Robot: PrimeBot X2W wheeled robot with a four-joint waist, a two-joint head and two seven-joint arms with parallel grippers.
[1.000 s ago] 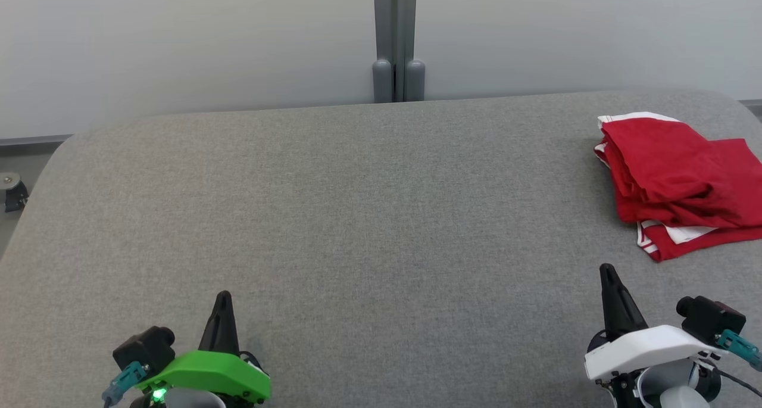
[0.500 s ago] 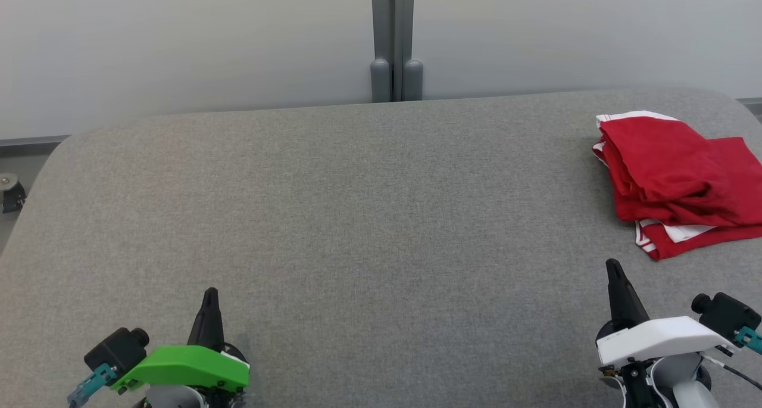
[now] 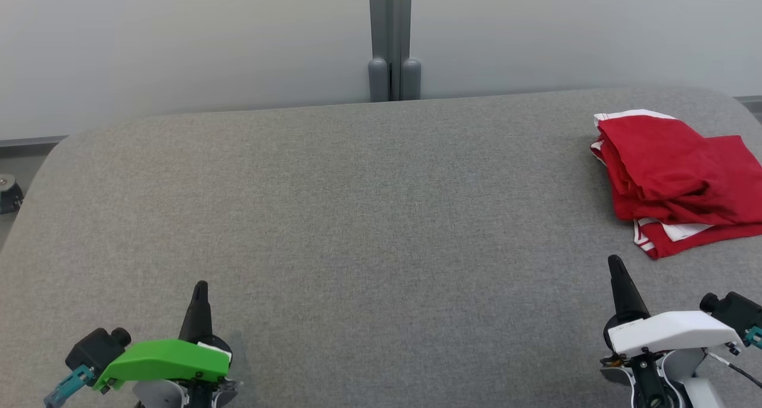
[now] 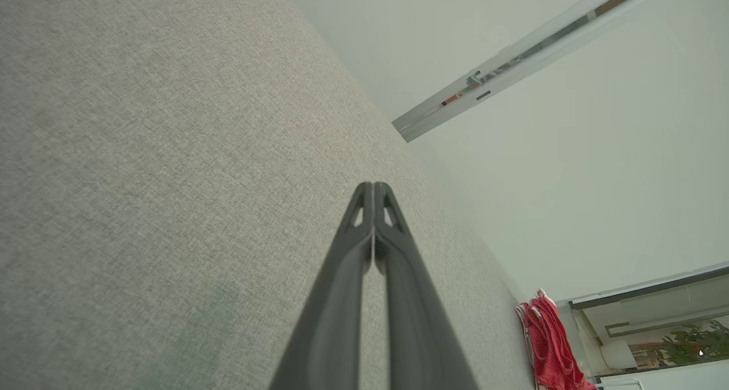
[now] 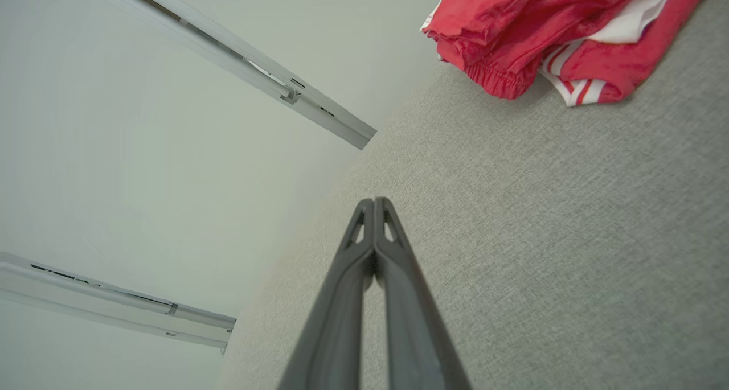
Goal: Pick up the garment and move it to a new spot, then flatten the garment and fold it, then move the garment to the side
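Two tools, one garment and one table; we enter them as follows.

Item 1, left tool [image 3: 200, 286]: green-shelled, with two long dark fingers pressed together tip to tip and holding nothing. Over the last second it has drawn off toward the robot's left, low over the table.

Item 2, right tool [image 3: 613, 260]: white-shelled, fingers likewise pressed together and empty. Over the same second it has slid a little to the robot's right, its tip edging slightly forward.

Item 3, red fabric garment with white striped trim [image 3: 673, 176]: a loose, bunched fold. It lies ahead of the right tool and a little to its right, near the fingertips but not touching them. It is well apart from the left tool, far off to that tool's right. Its lie has not changed; we put the slight drift of the whole head view down to the camera.

Item 4, grey cloth-covered table with rounded corners [image 3: 357, 217]: carries the garment near its right edge.

Assessment: both tools are moving outward empty while the garment sits folded at the side. We judge the setting-aside step done, or nearly so. The fold looks rough; tidying it would mean spreading the right tool and reaching forward and right.
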